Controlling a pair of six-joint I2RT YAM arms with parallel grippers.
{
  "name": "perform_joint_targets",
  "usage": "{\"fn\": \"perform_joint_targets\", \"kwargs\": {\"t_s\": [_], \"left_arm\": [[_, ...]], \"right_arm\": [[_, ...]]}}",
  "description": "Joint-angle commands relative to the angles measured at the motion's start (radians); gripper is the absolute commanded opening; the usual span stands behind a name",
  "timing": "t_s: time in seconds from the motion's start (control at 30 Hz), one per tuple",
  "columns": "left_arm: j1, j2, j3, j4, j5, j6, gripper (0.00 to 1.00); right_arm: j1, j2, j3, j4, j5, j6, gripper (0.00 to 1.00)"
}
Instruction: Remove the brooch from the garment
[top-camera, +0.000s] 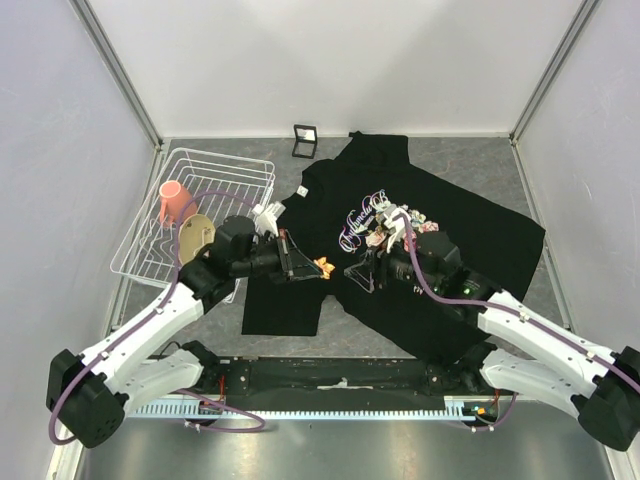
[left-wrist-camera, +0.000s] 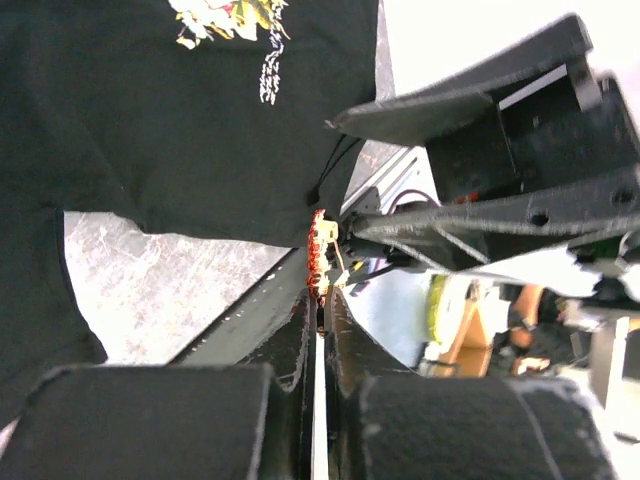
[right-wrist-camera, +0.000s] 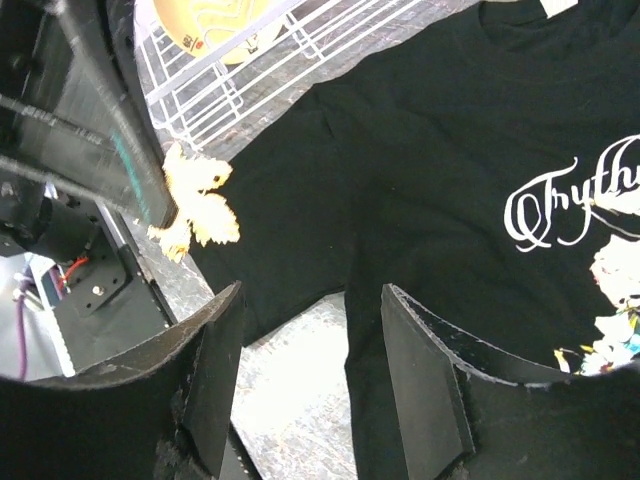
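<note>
One tiny orange leaf brooch (left-wrist-camera: 316, 250) is pinched by left hand (left-wrist-camera: 320, 300); right hand (right-wrist-camera: 310, 298) gapes.

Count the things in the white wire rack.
2: a pink cup on its left side, a round tan plate at its near end; the left arm may hide others.

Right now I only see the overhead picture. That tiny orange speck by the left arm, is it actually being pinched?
Observer: Yes. The left wrist camera shows the left fingers pressed shut, with the brooch clamped at their tips.
Operator: And the other arm, is it holding anything?
Observer: No. Its wrist camera shows the right fingers apart and empty. Through the gap I see an edge of the T-shirt and bare table.
</note>
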Motion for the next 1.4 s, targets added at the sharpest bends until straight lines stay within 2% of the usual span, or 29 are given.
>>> {"fn": "perform_joint_targets", "kwargs": {"t_s": [0.0,0.1,0.13,0.17,0.2,0.23,0.37,0.43,0.5,0.6,0.77,0.87,0.93,1.37], "left_arm": [[0.076,-0.003,-0.002,-0.051,0.085,-0.288,0.02],[0.122,-0.008,-0.031,-0.045,0.162,-0.405,0.02],[0.134,-0.011,-0.035,-0.043,0.174,-0.426,0.02],[0.136,-0.014,-0.04,-0.049,0.196,-0.448,0.02],[0.141,-0.02,-0.043,-0.054,0.208,-0.488,0.02],[0.147,-0.023,-0.046,-0.057,0.219,-0.505,0.02],[0.154,-0.038,-0.062,-0.069,0.275,-0.556,0.02],[0.161,-0.054,-0.069,-0.071,0.295,-0.565,0.02],[0.167,-0.07,-0.078,-0.074,0.303,-0.58,0.02],[0.173,-0.106,-0.112,-0.065,0.302,-0.618,0.02],[0.176,-0.121,-0.135,-0.052,0.295,-0.644,0.02],[0.177,-0.115,-0.16,-0.017,0.312,-0.67,0.02],[0.185,-0.104,-0.189,0.029,0.343,-0.686,0.02],[0.19,-0.091,-0.207,0.064,0.351,-0.7,0.02]], "right_arm": [[0.069,-0.017,0.039,0.036,0.112,-0.172,0.64],[0.178,-0.055,-0.059,0.177,0.172,-0.351,0.67],[0.209,-0.082,-0.104,0.3,0.194,-0.416,0.67],[0.274,-0.093,-0.186,0.365,0.214,-0.551,0.7],[0.308,-0.099,-0.223,0.501,0.258,-0.595,0.71],[0.333,-0.087,-0.248,0.554,0.337,-0.638,0.72],[0.413,0.023,-0.284,0.725,0.39,-0.83,0.68],[0.443,0.08,-0.287,0.797,0.415,-0.89,0.67],[0.47,0.114,-0.278,0.823,0.446,-0.945,0.62],[0.48,0.131,-0.302,0.916,0.443,-0.945,0.59],[0.485,0.128,-0.308,0.928,0.424,-0.967,0.51],[0.485,0.14,-0.258,0.807,0.363,-1.005,0.45],[0.488,0.152,-0.255,0.785,0.347,-1.016,0.43],[0.5,0.209,-0.209,0.748,0.331,-1.03,0.4]]}}
